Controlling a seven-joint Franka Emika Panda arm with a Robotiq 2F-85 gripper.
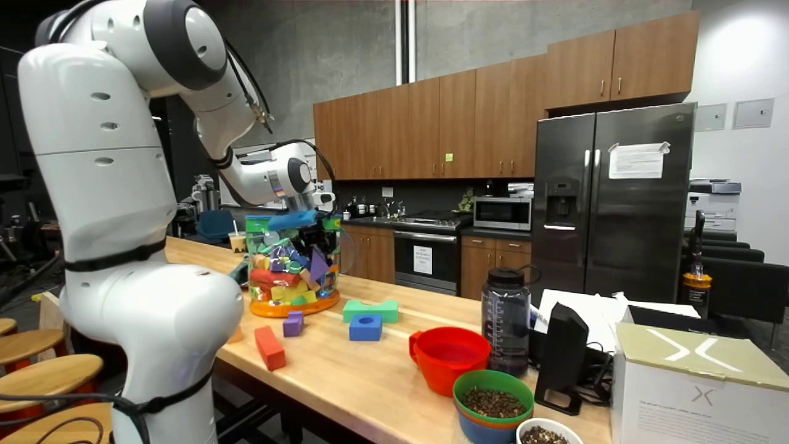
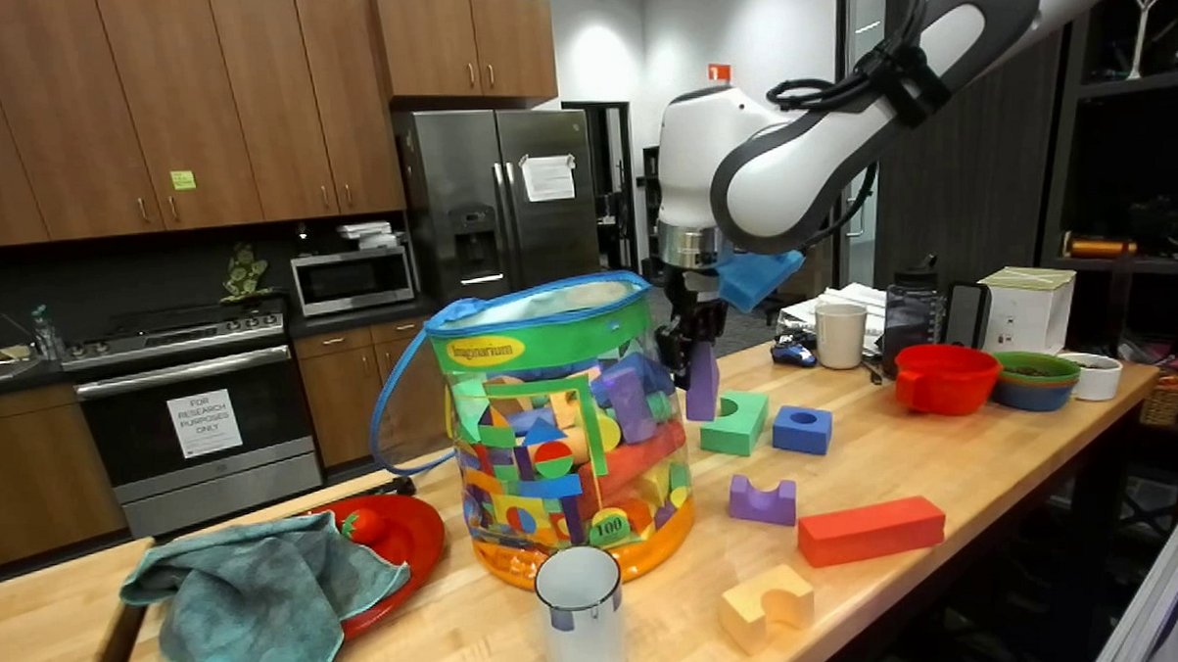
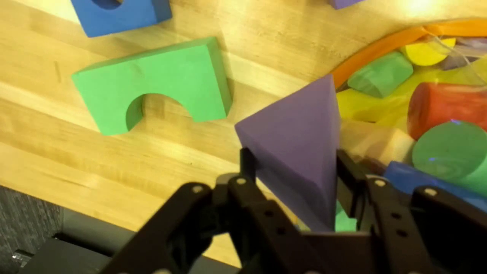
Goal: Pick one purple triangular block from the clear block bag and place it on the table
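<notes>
Purple, matte and foam-like, the triangular block [image 3: 296,129] is pinched between black, jointed fingers [image 3: 248,163], one against each side of it. It hangs just outside the drum-shaped bag of clear plastic [image 2: 579,336], which has a green band at its top and holds many multicoloured blocks [image 3: 449,110]. In both exterior views the triangular block hangs lower than the bag's band and above the pale wooden surface [image 1: 370,370]; whether it touches the bag's wall cannot be told.

On this side of the bag, a green foam-like block with a half-round notch [image 3: 171,72] lies near, and a blue foam-like block with a round hole [image 2: 799,439] lies a little farther from the bag. In an exterior view, a small purple notched block [image 2: 762,506] also lies near the bag, with a long red rectangular block [image 2: 870,532] farther out.

Picking seems complete, so placing looks to be the step in hand. The next move calls for steering a little away from the bag, over the wood between it and the green notched block, then lowering until the triangular block meets the surface. Only then should the fingers part. Which face will land is hard to judge; a low, gentle release should lessen any tipping.
</notes>
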